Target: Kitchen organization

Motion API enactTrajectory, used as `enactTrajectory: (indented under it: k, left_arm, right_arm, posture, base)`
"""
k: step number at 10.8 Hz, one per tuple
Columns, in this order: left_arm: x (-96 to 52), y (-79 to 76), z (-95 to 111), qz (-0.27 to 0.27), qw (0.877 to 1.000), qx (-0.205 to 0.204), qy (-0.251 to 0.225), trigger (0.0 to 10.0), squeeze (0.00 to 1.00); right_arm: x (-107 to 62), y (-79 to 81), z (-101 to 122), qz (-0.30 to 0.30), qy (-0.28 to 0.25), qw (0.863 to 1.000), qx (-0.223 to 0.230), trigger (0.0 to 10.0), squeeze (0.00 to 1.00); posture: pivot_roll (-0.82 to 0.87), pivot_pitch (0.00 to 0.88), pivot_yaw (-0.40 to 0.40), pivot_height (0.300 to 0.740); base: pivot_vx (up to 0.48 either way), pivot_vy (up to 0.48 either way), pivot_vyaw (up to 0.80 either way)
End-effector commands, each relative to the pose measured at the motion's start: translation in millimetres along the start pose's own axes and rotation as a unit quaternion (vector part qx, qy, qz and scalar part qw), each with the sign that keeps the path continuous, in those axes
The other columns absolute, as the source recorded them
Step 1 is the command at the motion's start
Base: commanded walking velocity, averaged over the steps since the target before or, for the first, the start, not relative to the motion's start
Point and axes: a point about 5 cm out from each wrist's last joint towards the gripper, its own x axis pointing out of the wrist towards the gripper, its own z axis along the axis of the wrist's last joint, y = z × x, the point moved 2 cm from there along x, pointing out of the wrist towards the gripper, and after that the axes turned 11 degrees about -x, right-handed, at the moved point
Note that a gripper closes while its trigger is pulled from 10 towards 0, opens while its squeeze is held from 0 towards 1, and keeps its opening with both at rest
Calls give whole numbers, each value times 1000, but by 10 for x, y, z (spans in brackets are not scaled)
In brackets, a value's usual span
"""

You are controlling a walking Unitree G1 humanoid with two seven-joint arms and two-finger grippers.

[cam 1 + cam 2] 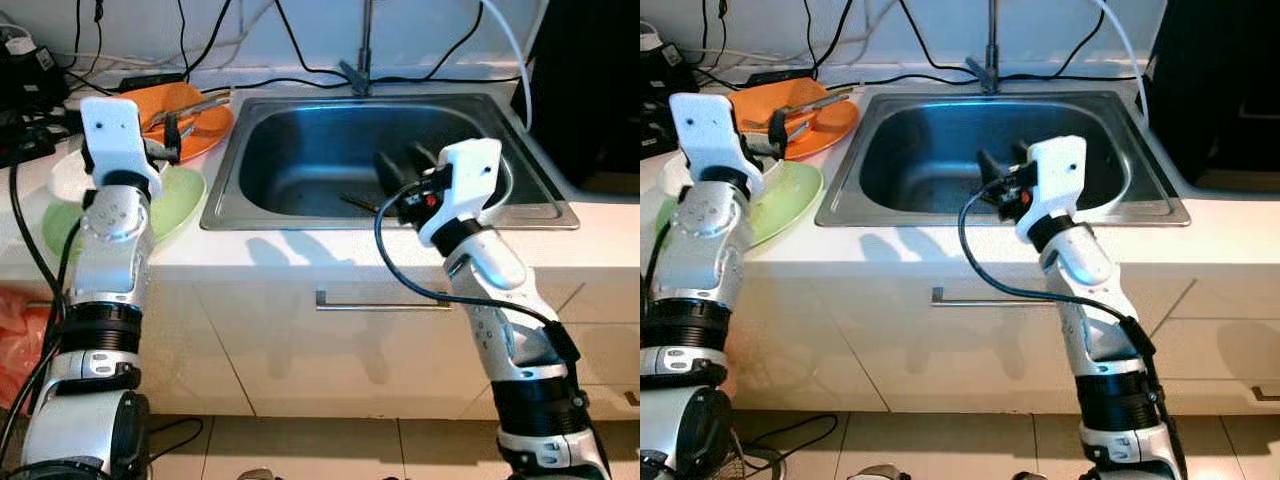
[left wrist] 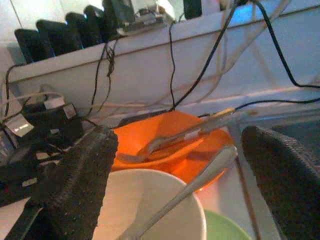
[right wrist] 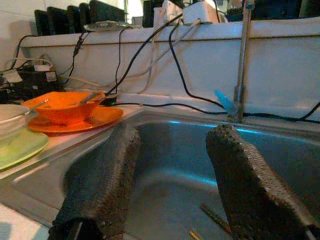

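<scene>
The fingers of the left gripper are spread wide apart and grasp nothing; they hover left of the sink, over the white bowl on the worktop. A metal utensil handle leans out of that bowl between the two fingers. The bowl sits on a green plate, just left of the sink's rim. Behind it, an orange bowl holding metal cutlery stands on an orange plate by the sink's back left corner. Over the sink's front rim, the right gripper reaches into the basin with its fingers also released and parted, empty. Thin sticks lie on the sink bottom below them. The tap rises behind the sink.
</scene>
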Motion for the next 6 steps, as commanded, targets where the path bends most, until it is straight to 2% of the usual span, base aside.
enactTrajectory:
  k: [1,3,4,6]
  left_arm:
    - [27,-14,32,-6,1000,-9,-2,10000,0]
    - [29,-73,-56,-23,999,-17,21,10000,0]
    - [79,-97,-87,-29,999,-17,42,10000,0]
    - [127,-117,-14,-37,999,-12,35,10000,0]
  right_arm:
    - [-17,8,35,0,-3,1000,-2,10000,0]
    - [-14,30,36,2,0,1000,-1,10000,0]
    - [1,65,49,12,0,1000,4,10000,0]
    - [-3,126,82,30,-3,1000,5,10000,0]
  posture:
    - [149,0,46,740]
    - [152,0,45,740]
    - [153,0,48,740]
    - [150,0,57,740]
  base:
    - [0,0,0]
    - [0,0,0]
    - [0,0,0]
    - [0,0,0]
